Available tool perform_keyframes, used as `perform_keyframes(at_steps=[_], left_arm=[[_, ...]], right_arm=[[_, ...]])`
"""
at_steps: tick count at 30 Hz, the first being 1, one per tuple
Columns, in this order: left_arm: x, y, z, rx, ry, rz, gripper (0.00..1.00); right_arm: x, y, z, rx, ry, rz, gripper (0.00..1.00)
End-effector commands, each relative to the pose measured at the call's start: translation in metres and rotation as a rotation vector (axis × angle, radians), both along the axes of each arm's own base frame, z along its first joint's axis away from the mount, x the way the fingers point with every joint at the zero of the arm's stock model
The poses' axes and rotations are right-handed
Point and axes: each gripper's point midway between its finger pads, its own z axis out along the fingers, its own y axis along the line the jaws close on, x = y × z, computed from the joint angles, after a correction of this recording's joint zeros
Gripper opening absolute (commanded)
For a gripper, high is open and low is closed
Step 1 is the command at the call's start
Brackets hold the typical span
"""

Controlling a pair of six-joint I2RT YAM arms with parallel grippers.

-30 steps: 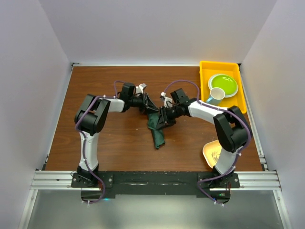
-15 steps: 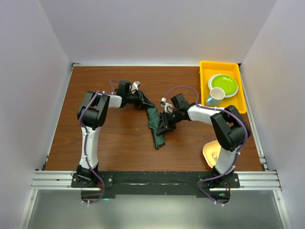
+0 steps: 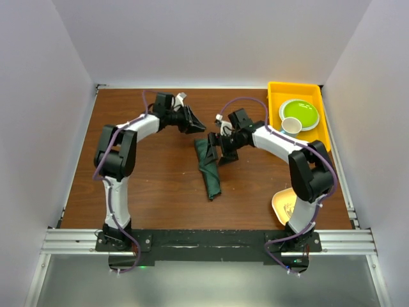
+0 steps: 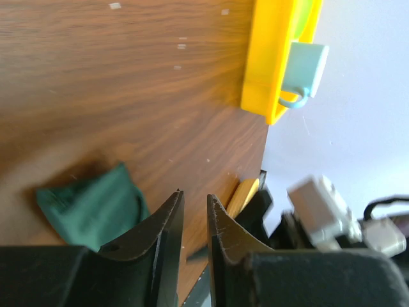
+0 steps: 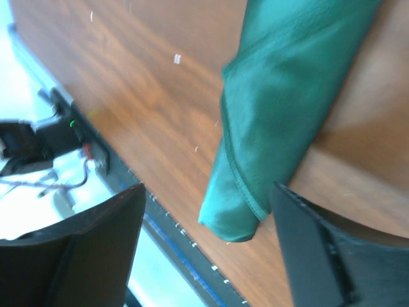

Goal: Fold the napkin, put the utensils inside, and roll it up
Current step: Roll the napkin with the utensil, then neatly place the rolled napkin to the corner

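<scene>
The napkin [image 3: 208,167], a dark green cloth folded into a long narrow strip, lies flat at the table's middle, running from back to front. My left gripper [image 3: 193,123] hovers behind and left of the strip's far end, clear of it. Its fingers [image 4: 167,220] stand a narrow gap apart with nothing between them, and the napkin [image 4: 89,203] shows below. My right gripper [image 3: 222,151] sits just right of the napkin's upper part, open wide. The wrist view shows the napkin [image 5: 287,96] on the wood beyond that gripper [image 5: 209,187]. No utensils are in view.
A yellow tray [image 3: 276,102] at the back right holds a green plate [image 3: 299,113] and a pale cup [image 3: 291,128]. A pale yellow dish [image 3: 284,204] lies by the right arm's base. Bare brown table [image 3: 147,185] lies to the left of the napkin.
Both grippers have let go of the napkin, which now lies on the table. The left gripper drew back and left; the right one opened wide beside the cloth.
</scene>
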Motion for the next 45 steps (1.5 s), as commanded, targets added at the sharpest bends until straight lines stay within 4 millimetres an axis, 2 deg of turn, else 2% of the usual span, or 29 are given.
perform_keyframes(at_steps=[1, 3, 4, 5, 6, 7, 8, 9, 11, 14, 15, 16, 17, 23, 25, 30, 38, 44, 45], left_arm=[[-0.014, 0.017, 0.062, 0.085, -0.164, -0.01, 0.29], [-0.03, 0.023, 0.06, 0.144, -0.175, -0.027, 0.33], [-0.042, 0.022, 0.052, 0.174, -0.156, -0.049, 0.37], [-0.056, 0.024, 0.046, 0.211, -0.117, -0.071, 0.43], [-0.059, 0.03, 0.046, 0.281, -0.158, -0.062, 0.51], [-0.07, 0.027, 0.042, 0.326, -0.156, -0.075, 0.57], [-0.077, 0.029, 0.04, 0.363, -0.154, -0.073, 0.57], [-0.08, 0.032, 0.045, 0.396, -0.179, -0.049, 0.56], [-0.094, 0.03, 0.036, 0.425, -0.158, -0.048, 0.55], [-0.108, 0.022, 0.02, 0.427, -0.114, -0.071, 0.6], [-0.114, 0.019, 0.01, 0.416, -0.085, -0.088, 0.61], [-0.116, 0.017, 0.006, 0.41, -0.081, -0.096, 0.68], [-0.114, 0.015, 0.004, 0.395, -0.092, -0.095, 0.68], [-0.111, 0.013, -0.014, 0.399, -0.075, -0.102, 0.69], [-0.118, 0.01, -0.025, 0.386, -0.038, -0.13, 0.69], [-0.123, 0.007, -0.04, 0.356, -0.013, -0.146, 0.69], [-0.13, 0.005, -0.06, 0.341, 0.016, -0.171, 0.65], [-0.129, 0.003, -0.066, 0.33, 0.016, -0.172, 0.54], [-0.129, 0.003, -0.067, 0.326, 0.016, -0.177, 0.48]], right_arm=[[0.028, -0.018, 0.021, -0.125, -0.105, -0.049, 0.98], [0.041, -0.025, 0.022, -0.159, -0.121, -0.103, 0.98], [0.049, -0.026, 0.027, -0.165, -0.123, -0.139, 0.98], [0.055, -0.034, 0.027, -0.182, -0.118, -0.174, 0.98], [0.056, -0.04, 0.027, -0.203, -0.102, -0.191, 0.98], [0.065, -0.049, 0.029, -0.235, -0.119, -0.216, 0.98], [0.071, -0.06, 0.03, -0.259, -0.123, -0.237, 0.98], [0.069, -0.071, 0.028, -0.303, -0.108, -0.241, 0.98], [0.079, -0.098, 0.034, -0.388, -0.15, -0.283, 0.98], [0.074, -0.123, 0.044, -0.396, -0.156, -0.308, 0.98], [0.073, -0.123, 0.047, -0.372, -0.159, -0.309, 0.98], [0.066, -0.126, 0.045, -0.356, -0.149, -0.301, 0.98], [0.062, -0.125, 0.052, -0.324, -0.163, -0.294, 0.98], [0.041, -0.129, 0.046, -0.318, -0.167, -0.253, 0.98], [0.034, -0.128, 0.043, -0.302, -0.163, -0.245, 0.98], [0.03, -0.129, 0.041, -0.295, -0.165, -0.241, 0.98], [0.032, -0.126, 0.045, -0.283, -0.173, -0.235, 0.98], [0.032, -0.127, 0.046, -0.29, -0.169, -0.232, 0.98], [0.033, -0.126, 0.048, -0.289, -0.173, -0.234, 0.98]])
